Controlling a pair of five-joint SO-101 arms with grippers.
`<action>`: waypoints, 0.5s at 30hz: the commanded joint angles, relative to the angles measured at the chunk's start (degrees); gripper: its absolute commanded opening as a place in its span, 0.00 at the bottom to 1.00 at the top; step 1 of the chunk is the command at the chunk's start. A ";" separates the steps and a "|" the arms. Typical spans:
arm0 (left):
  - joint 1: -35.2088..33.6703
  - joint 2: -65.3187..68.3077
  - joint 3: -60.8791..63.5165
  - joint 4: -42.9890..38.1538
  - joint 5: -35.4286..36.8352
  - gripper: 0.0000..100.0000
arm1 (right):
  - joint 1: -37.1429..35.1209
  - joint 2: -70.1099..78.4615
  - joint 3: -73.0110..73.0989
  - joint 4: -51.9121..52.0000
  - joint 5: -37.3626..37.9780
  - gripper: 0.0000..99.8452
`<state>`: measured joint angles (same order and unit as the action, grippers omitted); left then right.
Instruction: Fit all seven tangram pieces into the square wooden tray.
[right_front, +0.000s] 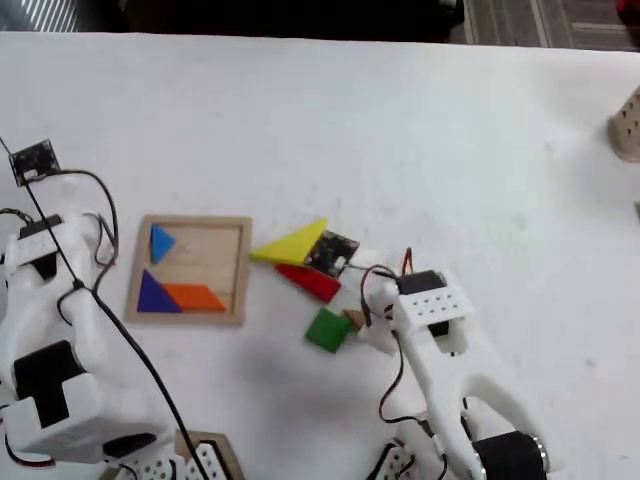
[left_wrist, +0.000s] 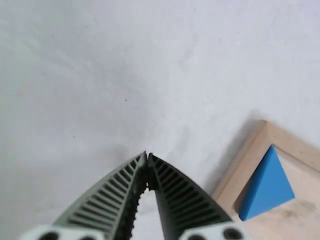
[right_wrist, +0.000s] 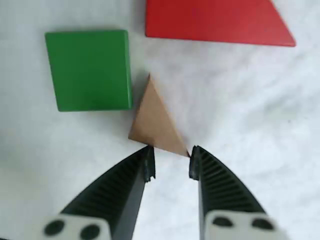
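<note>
The square wooden tray (right_front: 190, 225) holds a blue triangle (right_front: 161, 242), a purple triangle (right_front: 153, 294) and an orange piece (right_front: 195, 297). Right of it lie a yellow triangle (right_front: 292, 243), a red piece (right_front: 309, 281), a green square (right_front: 328, 329) and a small tan triangle (right_front: 353, 320). My right gripper (right_wrist: 171, 159) is open just short of the tan triangle (right_wrist: 154, 121), which lies just clear of the green square (right_wrist: 89, 69); the red piece (right_wrist: 215, 21) lies beyond. My left gripper (left_wrist: 147, 162) is shut on nothing over bare table beside the tray's corner (left_wrist: 252, 150), near the blue triangle (left_wrist: 266, 184).
A small black circuit board (right_front: 34, 158) is mounted on the left arm with a cable running down over it. A perforated wooden object (right_front: 627, 125) stands at the right edge. White tabletop stretches open at the back.
</note>
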<state>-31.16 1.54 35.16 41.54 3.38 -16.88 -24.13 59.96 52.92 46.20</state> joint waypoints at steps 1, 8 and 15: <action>0.66 -2.42 -0.18 -1.23 -0.35 0.03 | -0.66 -1.10 -2.90 -0.92 -4.13 0.19; 0.66 -2.42 -0.18 -1.23 -0.35 0.03 | -5.14 -1.10 -2.81 0.57 -6.51 0.28; 0.66 -2.42 -0.18 -1.23 -0.35 0.03 | -7.08 -1.10 -2.90 1.36 1.32 0.27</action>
<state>-31.16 1.54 35.16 41.54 3.38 -23.03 -24.13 59.78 53.54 45.41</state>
